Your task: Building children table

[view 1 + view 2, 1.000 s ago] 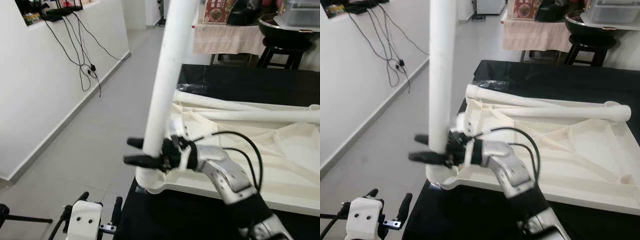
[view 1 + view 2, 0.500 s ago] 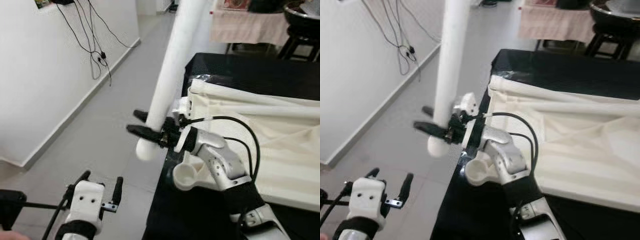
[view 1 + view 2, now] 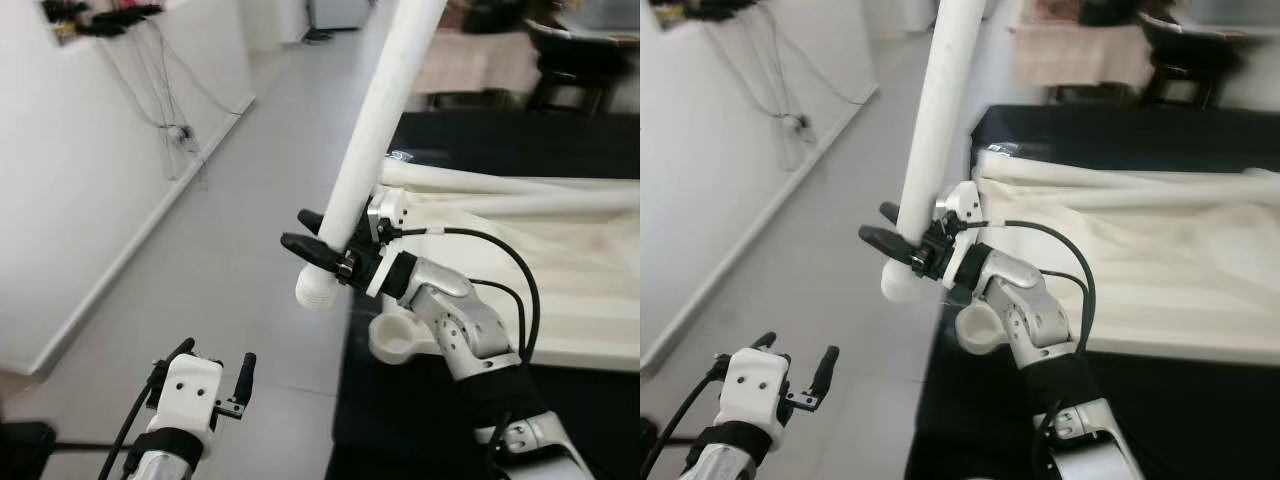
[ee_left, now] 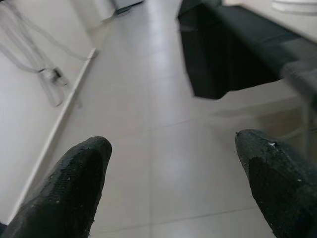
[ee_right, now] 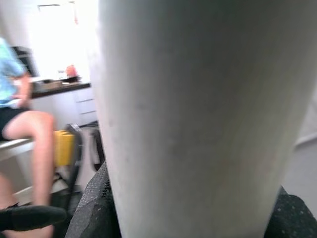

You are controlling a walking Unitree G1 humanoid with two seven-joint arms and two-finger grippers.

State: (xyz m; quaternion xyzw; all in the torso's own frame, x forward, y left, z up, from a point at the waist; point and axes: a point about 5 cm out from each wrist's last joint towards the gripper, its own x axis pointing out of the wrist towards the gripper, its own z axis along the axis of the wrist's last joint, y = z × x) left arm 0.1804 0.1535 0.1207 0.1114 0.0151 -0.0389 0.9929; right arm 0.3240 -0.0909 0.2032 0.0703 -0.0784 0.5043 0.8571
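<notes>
- Right gripper (image 3: 312, 240) clenched around white table leg (image 3: 372, 140), held tilted beside the upturned cream tabletop (image 3: 560, 290) (bottom end free, over floor)
- Left gripper (image 3: 200, 360) hanging low, fingers spread, grasping nothing

A black counter (image 3: 440, 400) carries the overturned cream children's tabletop (image 3: 560, 300), which lies just behind the right gripper (image 3: 318, 240). One round leg socket (image 3: 395, 338) at the tabletop's corner sits directly below that gripper's wrist. Two loose white table legs (image 3: 1120, 195) lie across the tabletop, beyond the gripper.
</notes>
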